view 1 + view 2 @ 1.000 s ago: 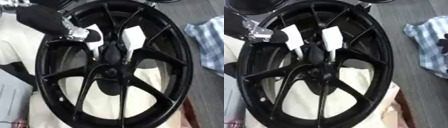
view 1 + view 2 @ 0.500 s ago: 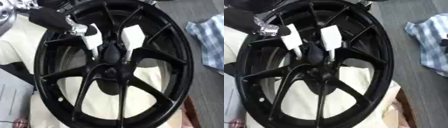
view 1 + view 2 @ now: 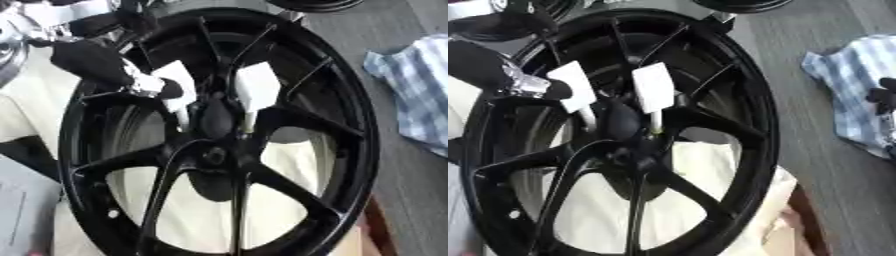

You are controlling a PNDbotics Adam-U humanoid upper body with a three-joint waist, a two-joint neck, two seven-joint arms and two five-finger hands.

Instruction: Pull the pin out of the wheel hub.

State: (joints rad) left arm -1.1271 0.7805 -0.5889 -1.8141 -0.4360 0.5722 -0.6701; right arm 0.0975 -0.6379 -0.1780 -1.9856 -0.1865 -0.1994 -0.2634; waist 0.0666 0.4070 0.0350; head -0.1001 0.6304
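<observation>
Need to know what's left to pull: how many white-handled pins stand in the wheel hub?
2. The left pin stands on the hub's left side, at the left robot hand; the right pin stands on its right, untouched. None seems hidden.

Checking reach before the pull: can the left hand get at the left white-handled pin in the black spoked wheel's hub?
Probably yes: the left hand is right at the left white-handled pin, with nothing between them.
</observation>
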